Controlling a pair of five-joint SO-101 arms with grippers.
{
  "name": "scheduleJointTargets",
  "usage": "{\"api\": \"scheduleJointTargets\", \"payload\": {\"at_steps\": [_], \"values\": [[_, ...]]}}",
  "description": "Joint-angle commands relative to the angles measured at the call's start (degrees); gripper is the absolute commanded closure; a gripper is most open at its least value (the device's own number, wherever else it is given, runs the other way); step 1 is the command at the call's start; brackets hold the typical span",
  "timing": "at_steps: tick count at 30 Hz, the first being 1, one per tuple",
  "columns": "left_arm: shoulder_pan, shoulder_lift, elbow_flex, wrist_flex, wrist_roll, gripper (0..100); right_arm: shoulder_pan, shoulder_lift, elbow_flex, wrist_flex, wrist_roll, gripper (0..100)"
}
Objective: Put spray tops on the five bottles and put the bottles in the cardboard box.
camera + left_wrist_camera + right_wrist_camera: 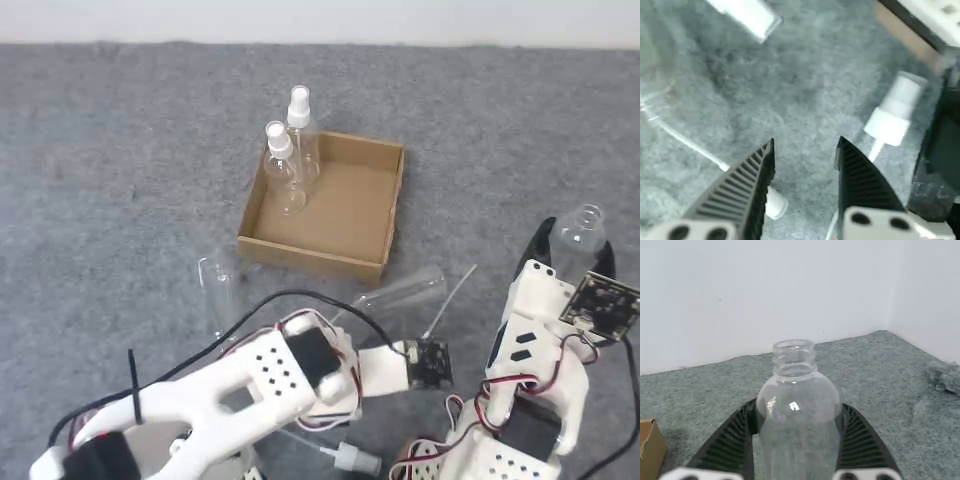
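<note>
While the right gripper [798,412] clamps an uncapped bottle [795,385], the left gripper [805,142] gapes beside a spray top [892,112]

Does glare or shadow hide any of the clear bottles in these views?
Right wrist view: only a small glint on the gripped bottle, outline clear. High view: even light, soft shadows; a lying bottle looks faint against the grey carpet. Left wrist view: no glare on the spray top.

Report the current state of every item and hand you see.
Cardboard box: open, two capped bottles upright inside.
Held bottle: uncapped, upright.
Right hand: shut on held bottle.
Left hand: open, empty.
Loose spray top: lying down, not fitted.
Floor bottles: two, uncapped, lying down.
</note>
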Motion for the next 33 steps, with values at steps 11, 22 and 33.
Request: {"api": "scheduleJointTargets", "payload": {"at_steps": [11, 22, 33], "values": [[16.3, 12.4, -3.3, -1.5, 10.3, 77, -0.1, -0.1, -0.7, -1.0, 0.9, 96.1], [16.6, 20.6, -3.0, -8.5, 12.9, 78, -0.1, -0.1, -0.7, -1.0, 0.9, 96.1], [16.4, 20.0, -6.0, -4.7, 13.2, 78, -0.1, -0.1, -0.7, -1.0, 0.9, 96.1]]}}
